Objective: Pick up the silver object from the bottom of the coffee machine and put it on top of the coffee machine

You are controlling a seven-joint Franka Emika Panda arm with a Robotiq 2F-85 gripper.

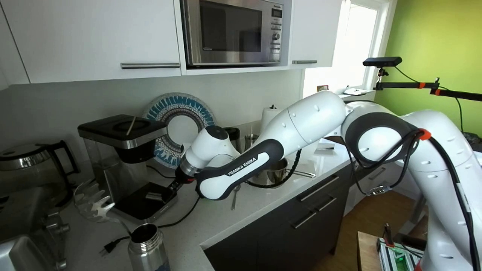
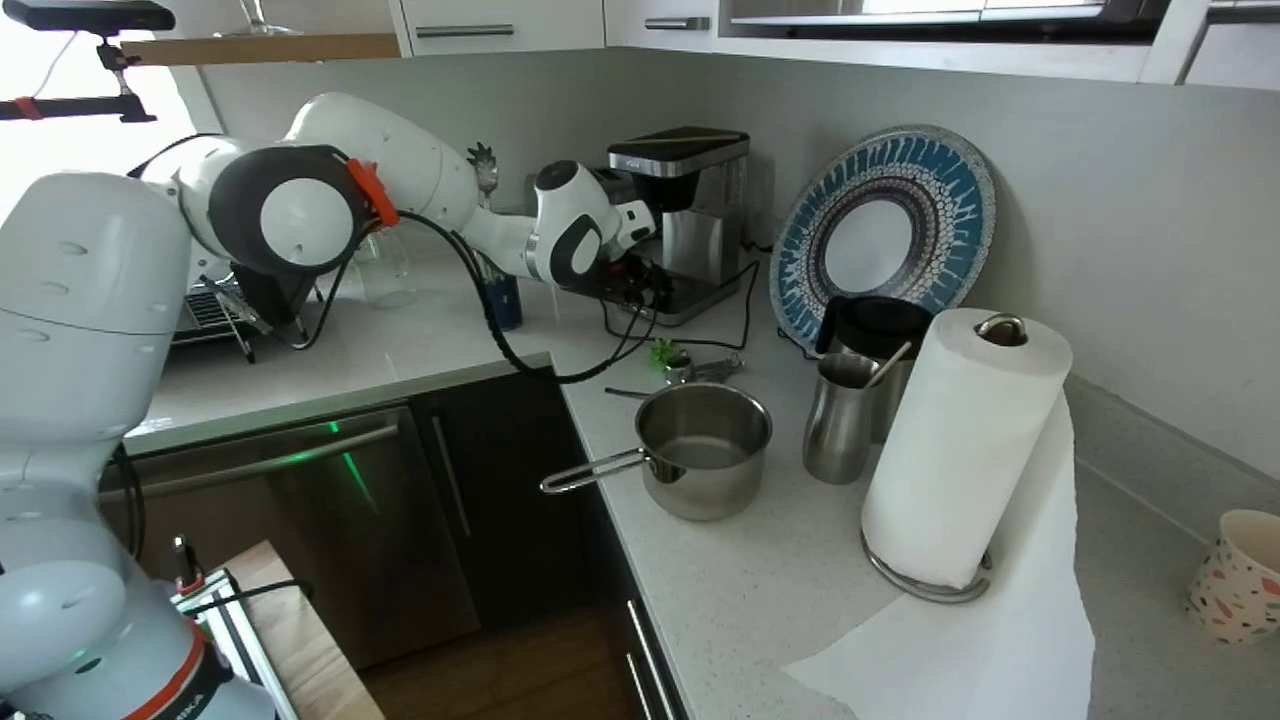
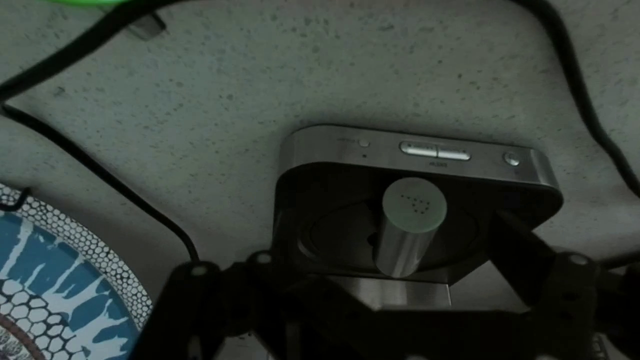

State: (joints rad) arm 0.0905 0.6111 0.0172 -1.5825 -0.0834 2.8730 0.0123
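The black coffee machine (image 1: pixel 109 130) stands on the counter; its flat top (image 2: pixel 680 143) carries a thin stick. The silver object (image 3: pixel 407 240) is a small metal cylinder with a pale, perforated end facing the wrist camera. It rests on the machine's dark drip tray and shows small in an exterior view (image 1: pixel 153 196); I cannot tell for sure whether it is upright or lying. My gripper (image 3: pixel 395 250) is open, its dark fingers wide apart on either side of the cylinder in the wrist view. In an exterior view the gripper (image 1: pixel 172 190) is low at the tray's edge, beneath the brew head.
A patterned blue plate (image 2: pixel 880 235) leans on the wall beside the machine. A glass carafe (image 1: pixel 34 165), a toaster (image 1: pixel 22 214) and a steel bottle (image 1: pixel 148 250) stand on its other side. Black cords (image 3: pixel 95 165) lie around the base. A saucepan (image 2: pixel 703 450) stands nearby.
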